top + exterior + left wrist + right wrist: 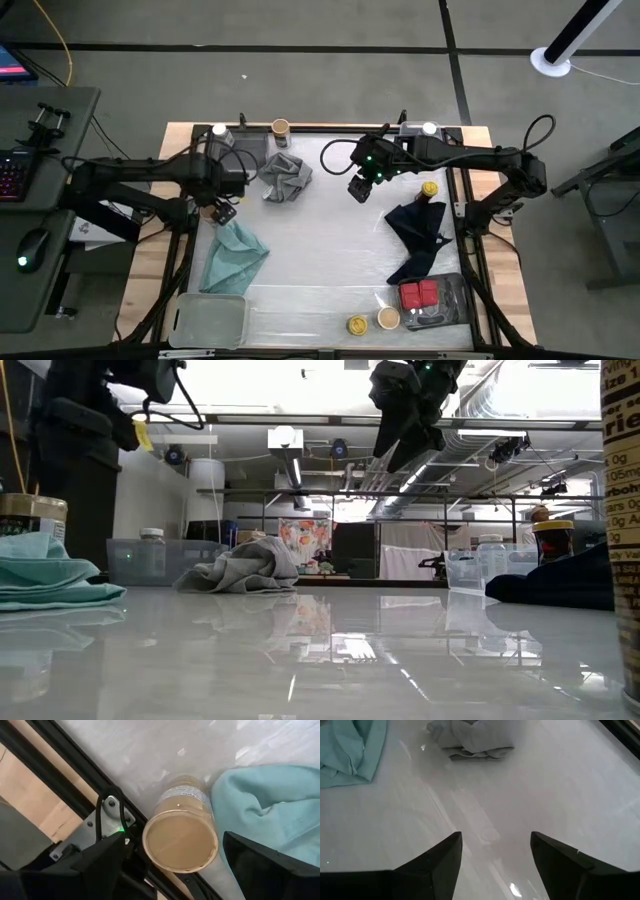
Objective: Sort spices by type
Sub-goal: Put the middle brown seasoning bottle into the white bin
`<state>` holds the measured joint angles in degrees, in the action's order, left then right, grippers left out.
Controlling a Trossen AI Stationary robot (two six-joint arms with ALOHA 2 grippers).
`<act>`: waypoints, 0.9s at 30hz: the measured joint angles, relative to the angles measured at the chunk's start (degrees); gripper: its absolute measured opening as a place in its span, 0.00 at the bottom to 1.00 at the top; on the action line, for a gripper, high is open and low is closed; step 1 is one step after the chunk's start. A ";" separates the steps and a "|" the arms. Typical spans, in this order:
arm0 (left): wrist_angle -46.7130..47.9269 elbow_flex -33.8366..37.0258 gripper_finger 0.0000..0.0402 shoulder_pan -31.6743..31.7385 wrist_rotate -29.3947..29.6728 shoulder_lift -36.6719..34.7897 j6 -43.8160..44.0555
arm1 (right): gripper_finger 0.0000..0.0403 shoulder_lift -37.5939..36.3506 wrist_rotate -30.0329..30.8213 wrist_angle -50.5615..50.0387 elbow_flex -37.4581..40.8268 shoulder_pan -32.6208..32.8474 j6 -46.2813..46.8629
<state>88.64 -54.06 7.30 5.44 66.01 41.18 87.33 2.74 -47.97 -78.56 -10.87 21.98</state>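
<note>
Near the table's left edge, the left gripper [172, 865] hangs with fingers spread wide over a tan-lidded spice jar [180, 842] beside the teal cloth [265, 805], apparently not touching it. Toward the far edge, the right gripper [495, 865] hovers raised, parted and empty, over bare tabletop.

Both end effectors [224, 212] [360, 188] open, aloft

Tan-lidded jar [180, 836], teal cloth [270, 805]

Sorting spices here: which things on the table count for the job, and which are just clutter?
For the job:
- red tins
- yellow-lidded jar
- tan-lidded jar
- tan-lidded jar under the left tool
- jar by the navy cloth

Clutter:
- grey cloth
- teal cloth
- navy cloth
- clear tray
</note>
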 joint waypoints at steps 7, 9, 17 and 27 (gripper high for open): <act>-0.62 1.13 0.81 4.50 -4.03 -0.10 -5.80 | 0.58 0.02 0.00 0.00 0.02 0.02 0.02; -1.04 3.05 0.81 5.49 -5.18 -0.05 -7.17 | 0.58 0.02 0.00 0.02 0.02 0.02 0.02; -5.31 7.30 0.81 7.05 -5.87 -0.05 -9.37 | 0.58 0.02 0.02 0.02 0.02 0.02 0.02; -6.88 7.26 0.81 7.05 -7.95 -0.05 -10.13 | 0.58 0.03 0.02 0.02 0.04 0.02 0.04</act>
<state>81.76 -46.81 14.35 -2.51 65.95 31.05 87.36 2.76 -47.94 -78.52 -10.85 22.02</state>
